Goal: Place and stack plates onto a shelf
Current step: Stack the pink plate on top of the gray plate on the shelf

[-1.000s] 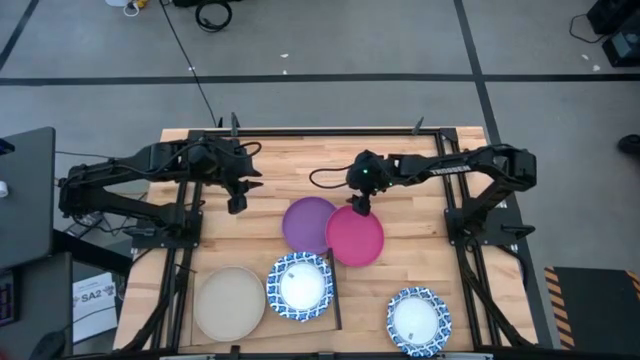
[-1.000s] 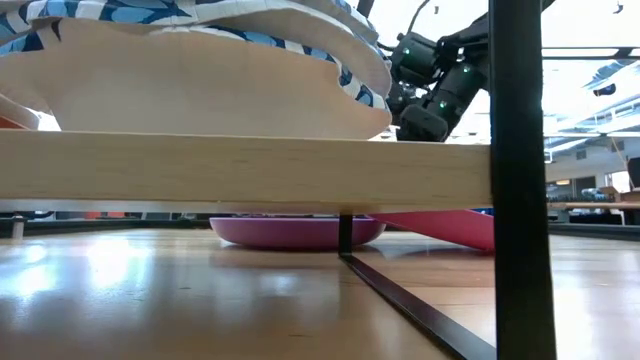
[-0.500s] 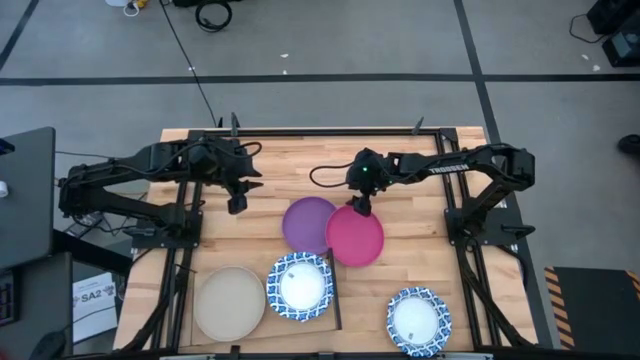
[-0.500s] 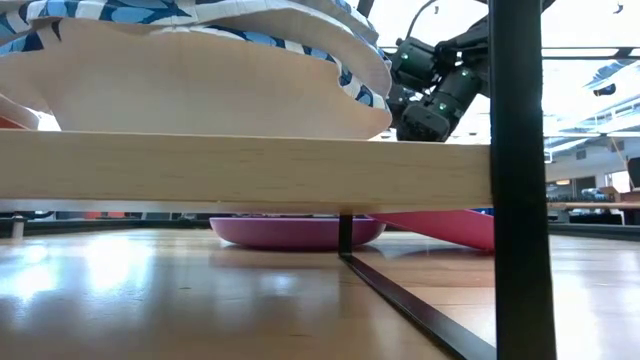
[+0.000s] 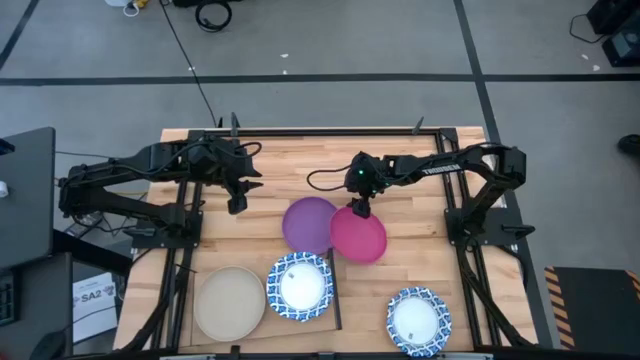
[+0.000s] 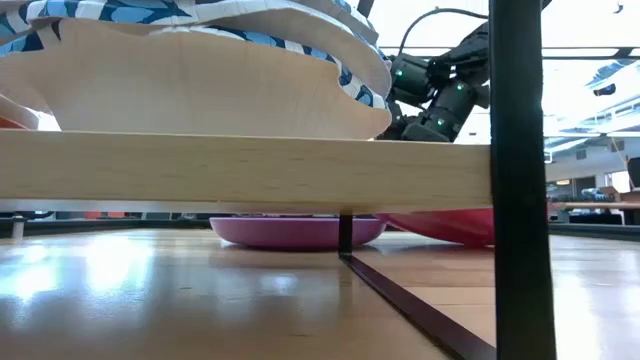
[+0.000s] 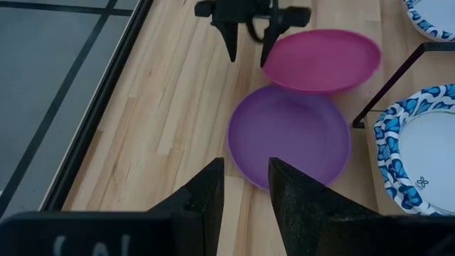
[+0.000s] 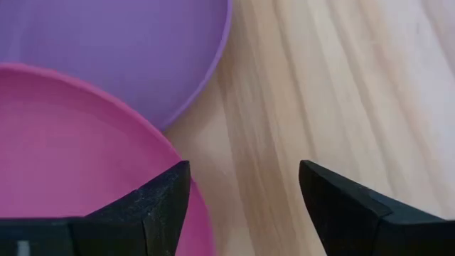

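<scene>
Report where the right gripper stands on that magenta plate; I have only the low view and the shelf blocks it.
Observer: From above, the right gripper sits at the rim of the magenta plate farthest from the shelf. Its fingers are open, one on each side of the rim.
Operator: Give me the purple plate too.
Observer: The purple plate lies flat beside it, and the magenta plate's edge overlaps its rim.
Operator: Now the left arm.
Observer: The left gripper hovers over bare wood to the left of both plates, fingers open and empty.
</scene>
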